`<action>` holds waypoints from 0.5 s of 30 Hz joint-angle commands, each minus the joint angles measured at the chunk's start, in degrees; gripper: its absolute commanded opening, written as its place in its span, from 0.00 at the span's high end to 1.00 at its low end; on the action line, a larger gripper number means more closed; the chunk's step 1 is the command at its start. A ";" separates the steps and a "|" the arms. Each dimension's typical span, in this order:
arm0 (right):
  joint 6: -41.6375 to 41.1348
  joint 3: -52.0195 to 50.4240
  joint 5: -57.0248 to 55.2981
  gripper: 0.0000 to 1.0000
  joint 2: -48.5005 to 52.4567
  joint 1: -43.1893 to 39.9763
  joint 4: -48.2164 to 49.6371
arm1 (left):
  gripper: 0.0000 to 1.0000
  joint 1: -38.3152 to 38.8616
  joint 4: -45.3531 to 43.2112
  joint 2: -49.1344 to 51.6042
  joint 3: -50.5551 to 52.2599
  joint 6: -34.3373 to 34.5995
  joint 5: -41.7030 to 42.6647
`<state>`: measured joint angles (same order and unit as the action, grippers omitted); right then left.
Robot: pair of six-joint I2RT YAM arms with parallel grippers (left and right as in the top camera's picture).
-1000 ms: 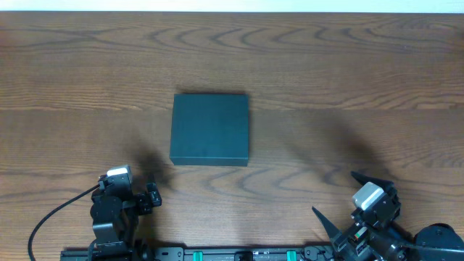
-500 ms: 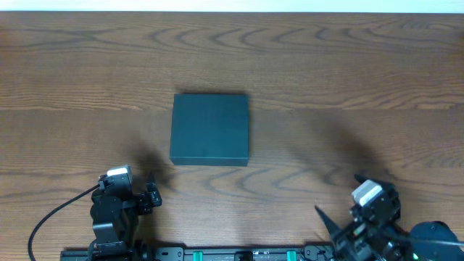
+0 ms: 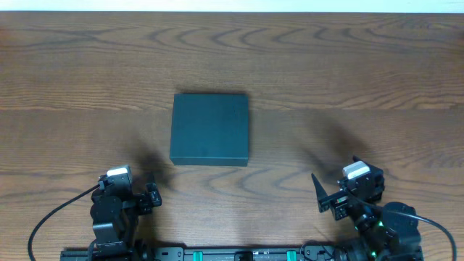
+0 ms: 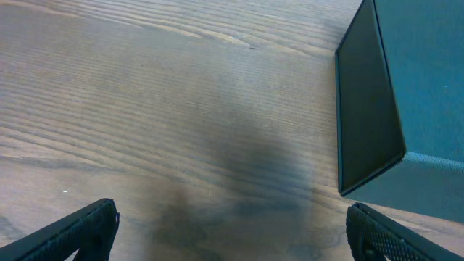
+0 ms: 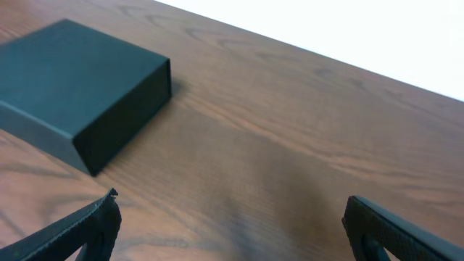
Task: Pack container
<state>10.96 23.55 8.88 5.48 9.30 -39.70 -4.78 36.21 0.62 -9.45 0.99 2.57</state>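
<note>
The container (image 3: pixel 210 129) is a dark teal-black square box lying flat with its lid shut, at the middle of the wooden table. It also shows in the left wrist view (image 4: pixel 406 87) at the upper right, and in the right wrist view (image 5: pixel 80 80) at the upper left. My left gripper (image 3: pixel 130 187) is open and empty, low over the table, near-left of the box (image 4: pixel 232 235). My right gripper (image 3: pixel 335 174) is open and empty, near-right of the box (image 5: pixel 232 232). Neither gripper touches the box.
The wooden table (image 3: pixel 362 72) runs to a pale far edge (image 3: pixel 232 6). The arm bases and a rail (image 3: pixel 232 254) line the near edge. A black cable (image 3: pixel 58 214) loops from the left arm.
My right arm has moved forward and down, turning its gripper toward the box. The left arm and the box have not moved.
</note>
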 commanded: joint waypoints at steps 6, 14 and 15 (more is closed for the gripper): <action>2.01 -8.39 4.90 0.01 -3.78 -5.46 6.12 | 0.01 0.13 0.20 -0.39 0.59 -1.20 -0.70; 1.99 -16.44 4.87 0.01 -5.16 -6.01 15.85 | 0.01 0.13 0.17 -0.39 0.61 -1.20 -0.70; 2.01 -16.83 4.87 0.01 -5.16 -6.01 16.74 | 0.01 0.15 0.20 -0.39 0.59 -1.20 -0.70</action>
<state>12.38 8.21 13.15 0.95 3.75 -24.32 -4.78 36.21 0.62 -9.45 0.99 2.57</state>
